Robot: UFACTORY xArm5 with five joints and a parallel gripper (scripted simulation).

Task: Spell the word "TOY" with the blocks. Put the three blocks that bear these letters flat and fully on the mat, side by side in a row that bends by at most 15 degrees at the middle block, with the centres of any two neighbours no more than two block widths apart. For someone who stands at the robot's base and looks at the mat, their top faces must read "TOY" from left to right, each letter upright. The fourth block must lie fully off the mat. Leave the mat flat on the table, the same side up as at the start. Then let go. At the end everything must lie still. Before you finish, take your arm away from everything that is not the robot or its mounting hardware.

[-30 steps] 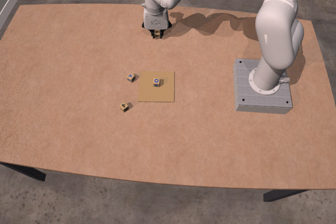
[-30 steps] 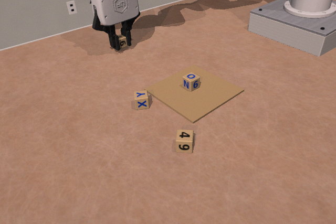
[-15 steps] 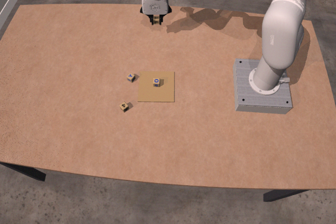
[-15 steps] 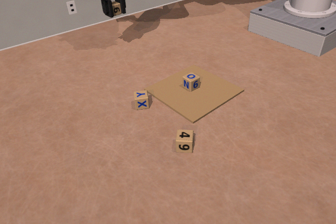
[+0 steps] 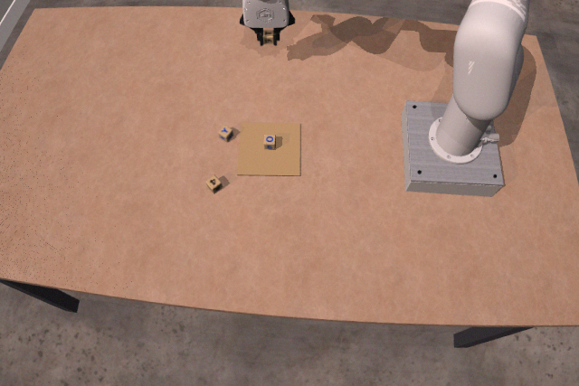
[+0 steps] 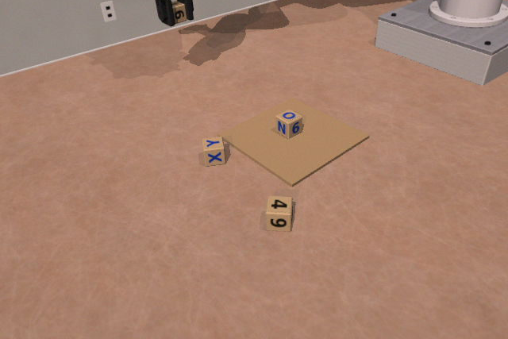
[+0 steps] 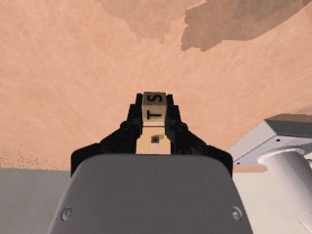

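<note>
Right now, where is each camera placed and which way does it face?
Top: high above the table, facing down; arm, base and gripper show.
Exterior: beside the table, angled down across the mat; gripper and part of the base show.
Wrist: on the arm, looking past the gripper at the tabletop; base partly visible.
Top and exterior share the mat and all four blocks.

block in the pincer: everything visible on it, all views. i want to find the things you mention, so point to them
The held block (image 5: 268, 36) (image 6: 178, 13) (image 7: 154, 106) is a small cube, light tan and wood-like, with black characters. The wrist view shows S and T on adjacent faces; the exterior view shows what reads as a 6. The pincer (image 5: 268, 41) (image 6: 178, 15) (image 7: 154, 102) is closed on two opposite sides. It hangs above the table, off the mat (image 5: 285, 162) (image 6: 293, 163). Its other faces can't be read.
</note>
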